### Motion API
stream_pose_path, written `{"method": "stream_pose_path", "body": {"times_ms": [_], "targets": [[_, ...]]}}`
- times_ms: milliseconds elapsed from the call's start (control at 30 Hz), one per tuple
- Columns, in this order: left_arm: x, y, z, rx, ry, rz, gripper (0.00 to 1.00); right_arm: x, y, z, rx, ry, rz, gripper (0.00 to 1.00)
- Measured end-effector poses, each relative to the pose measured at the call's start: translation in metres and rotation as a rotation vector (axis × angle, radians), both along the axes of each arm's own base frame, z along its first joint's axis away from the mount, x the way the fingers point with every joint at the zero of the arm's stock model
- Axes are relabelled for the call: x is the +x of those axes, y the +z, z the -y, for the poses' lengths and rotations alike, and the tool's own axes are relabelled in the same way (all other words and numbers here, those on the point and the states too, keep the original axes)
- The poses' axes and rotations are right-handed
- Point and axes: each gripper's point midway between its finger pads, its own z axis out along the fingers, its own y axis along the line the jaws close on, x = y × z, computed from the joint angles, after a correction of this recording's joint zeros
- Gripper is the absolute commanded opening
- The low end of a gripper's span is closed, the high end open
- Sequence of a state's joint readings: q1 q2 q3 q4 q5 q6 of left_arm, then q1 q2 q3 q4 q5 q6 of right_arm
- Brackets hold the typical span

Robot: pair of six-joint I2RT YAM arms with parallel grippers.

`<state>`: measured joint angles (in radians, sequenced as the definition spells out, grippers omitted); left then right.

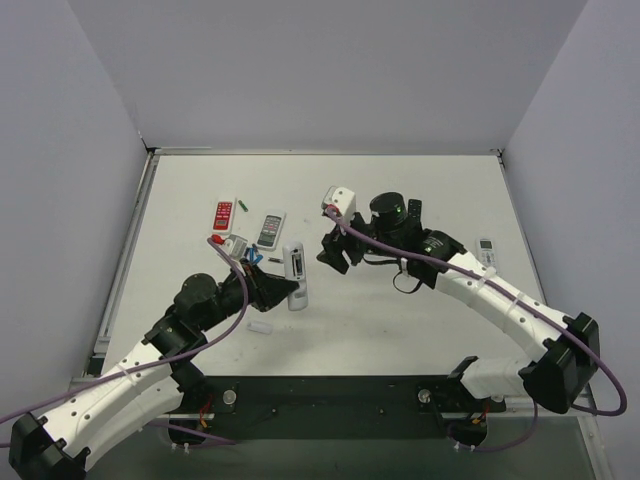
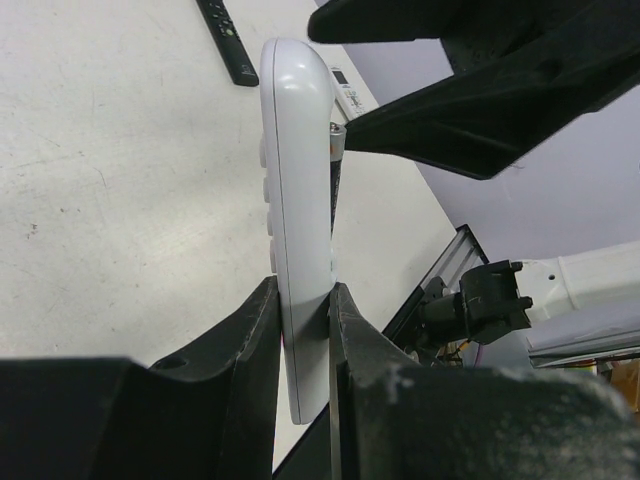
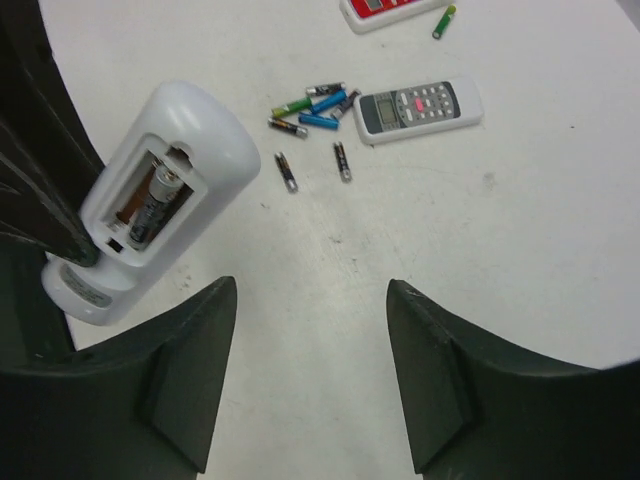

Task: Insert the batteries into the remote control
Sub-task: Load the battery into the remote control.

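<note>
Left claw (image 2: 300, 315) is clenched on the remote control (image 2: 298, 180), holding that smooth, glossy white plastic bar on its edge. Its matte black fingers (image 2: 245, 335) pinch it near the lower end, one on each face. Rounded top, slim profile, low buttons bulging off one face. Over to the right wrist view, and the back is on show: a rectangular recess with a battery only partly in, a dark-wrapped cylinder with a silvery cap, lying along one side. The lane beside it looks brownish, and I can't tell what fills it.

Right claw (image 3: 310, 370) is released, its two broad, wedge-shaped black fingers spread wide with only bare table (image 1: 380, 330) between them. In that claw's own view the remote control sits up and to the left, near it, not touching. From overhead, the right claw hovers just to the right of the remote control, with a gap between them.

Loose batteries (image 3: 312, 103) lie in a small heap on the flat, matte white tabletop beyond, in green, blue and dark wraps. Two dark cells (image 3: 287, 171) lie a little apart from the heap. Just beside the heap is a display remote (image 3: 420, 108), white with a grey panel. A red remote (image 3: 385, 10) shows at the top edge, one green cell (image 3: 444, 20) next to it
</note>
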<state>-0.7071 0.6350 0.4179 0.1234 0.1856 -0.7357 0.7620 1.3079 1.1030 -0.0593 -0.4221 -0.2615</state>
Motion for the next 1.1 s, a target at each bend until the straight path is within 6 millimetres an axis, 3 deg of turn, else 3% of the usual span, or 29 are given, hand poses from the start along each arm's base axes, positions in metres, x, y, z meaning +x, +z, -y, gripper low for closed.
{"method": "stream_pose_path", "body": {"times_ms": [100,267,600,1100], "targets": [[0.0,0.001,0.0,-0.003,0.001,0.003,0.0,-0.004,0.019,0.002,0.106,-0.035,-0.076,0.63],[0.0,0.002,0.0,-0.011,0.0,0.012,0.0,-0.014,0.041,-0.012,0.305,-0.053,-0.241,0.64],[0.0,0.011,0.002,-0.039,-0.01,0.045,0.0,-0.018,0.037,-0.031,0.501,-0.099,-0.522,0.57],[0.0,0.019,0.003,-0.06,-0.012,0.069,0.0,-0.019,0.04,-0.039,0.562,-0.082,-0.628,0.46]]}}
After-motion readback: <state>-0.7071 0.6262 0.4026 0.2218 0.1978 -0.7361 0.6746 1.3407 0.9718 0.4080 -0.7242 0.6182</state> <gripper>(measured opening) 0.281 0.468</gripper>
